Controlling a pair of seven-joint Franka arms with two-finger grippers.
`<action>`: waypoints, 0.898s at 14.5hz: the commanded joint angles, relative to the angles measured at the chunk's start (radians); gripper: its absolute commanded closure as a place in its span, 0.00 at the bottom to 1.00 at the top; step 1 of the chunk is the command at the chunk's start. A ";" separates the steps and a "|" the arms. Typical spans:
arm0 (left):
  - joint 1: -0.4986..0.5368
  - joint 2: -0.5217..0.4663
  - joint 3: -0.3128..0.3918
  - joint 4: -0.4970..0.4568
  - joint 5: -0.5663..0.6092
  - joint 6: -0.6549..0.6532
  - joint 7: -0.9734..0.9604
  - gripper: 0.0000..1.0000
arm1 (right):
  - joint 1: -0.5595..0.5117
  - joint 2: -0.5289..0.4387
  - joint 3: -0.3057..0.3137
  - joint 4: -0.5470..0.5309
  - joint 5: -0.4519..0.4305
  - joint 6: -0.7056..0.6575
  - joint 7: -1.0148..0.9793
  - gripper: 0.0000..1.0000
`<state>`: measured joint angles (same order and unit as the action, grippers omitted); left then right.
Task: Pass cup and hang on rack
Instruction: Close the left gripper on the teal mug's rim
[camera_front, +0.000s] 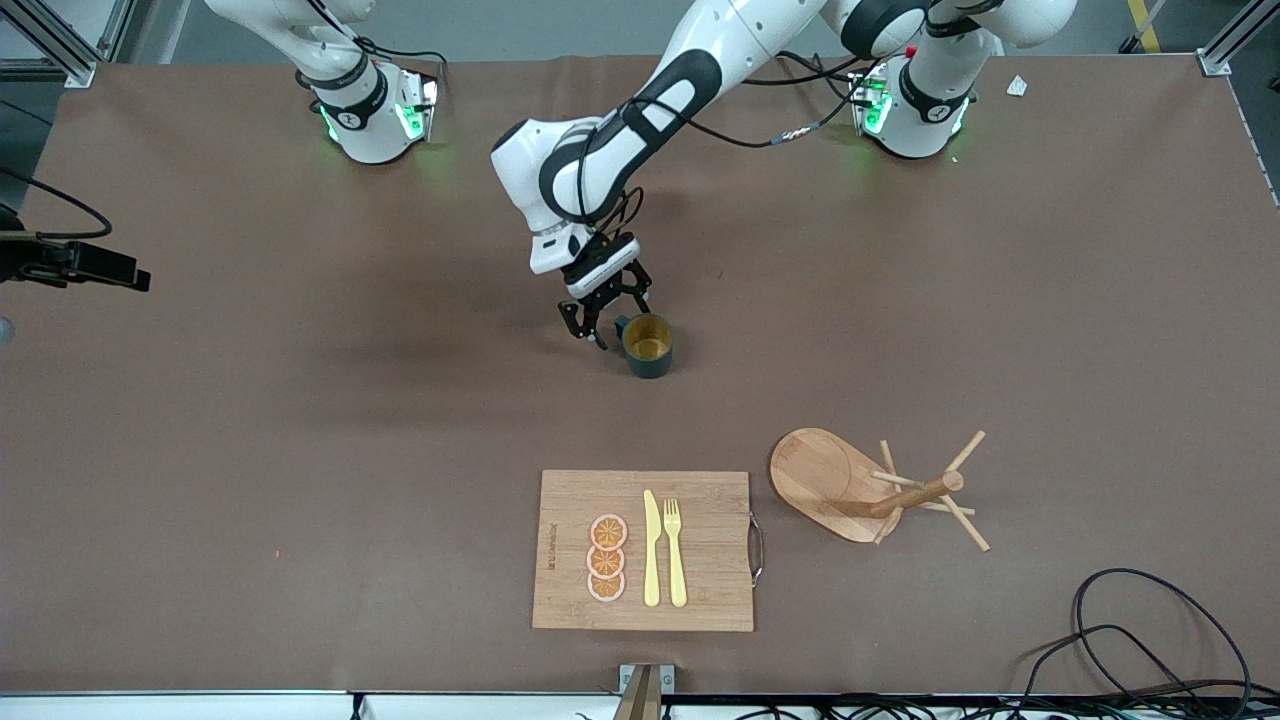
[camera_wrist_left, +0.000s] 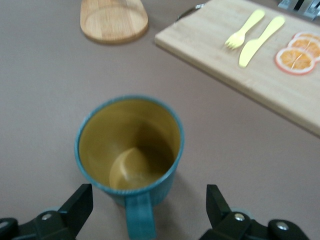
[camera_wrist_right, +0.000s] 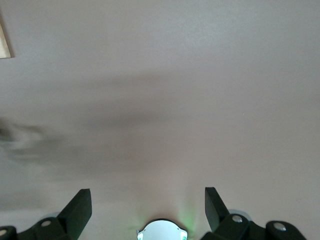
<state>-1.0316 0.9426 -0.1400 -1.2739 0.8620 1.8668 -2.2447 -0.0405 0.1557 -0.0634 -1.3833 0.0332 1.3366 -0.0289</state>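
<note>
The dark teal cup (camera_front: 648, 346) stands upright near the table's middle, its tan inside showing and its small handle turned toward my left gripper. My left gripper (camera_front: 607, 315) is open and low beside the cup. In the left wrist view the cup (camera_wrist_left: 130, 145) fills the middle, and its handle lies between the open fingers of my left gripper (camera_wrist_left: 150, 210) without touching them. The wooden rack (camera_front: 850, 485) stands nearer the front camera, toward the left arm's end; its oval base also shows in the left wrist view (camera_wrist_left: 114, 20). My right gripper (camera_wrist_right: 148, 210) is open and empty over bare table near its own base; that arm is moving.
A bamboo cutting board (camera_front: 645, 550) with a yellow knife (camera_front: 651, 550), a yellow fork (camera_front: 675, 550) and orange slices (camera_front: 607, 558) lies near the front edge, beside the rack. Black cables (camera_front: 1150, 640) lie at the front corner by the left arm's end.
</note>
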 joint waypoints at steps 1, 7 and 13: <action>-0.013 0.051 0.014 0.028 0.017 0.014 -0.029 0.00 | 0.005 -0.102 0.005 -0.083 -0.009 0.028 0.014 0.00; -0.030 0.068 0.040 0.028 0.017 0.015 -0.033 0.00 | 0.001 -0.202 -0.007 -0.180 -0.009 0.072 0.014 0.00; -0.106 0.071 0.092 0.028 0.017 0.011 -0.032 0.01 | 0.002 -0.245 -0.007 -0.181 -0.009 0.056 0.007 0.00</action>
<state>-1.0994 0.9990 -0.0808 -1.2672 0.8621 1.8842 -2.2721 -0.0382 -0.0405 -0.0737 -1.5214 0.0314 1.3830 -0.0280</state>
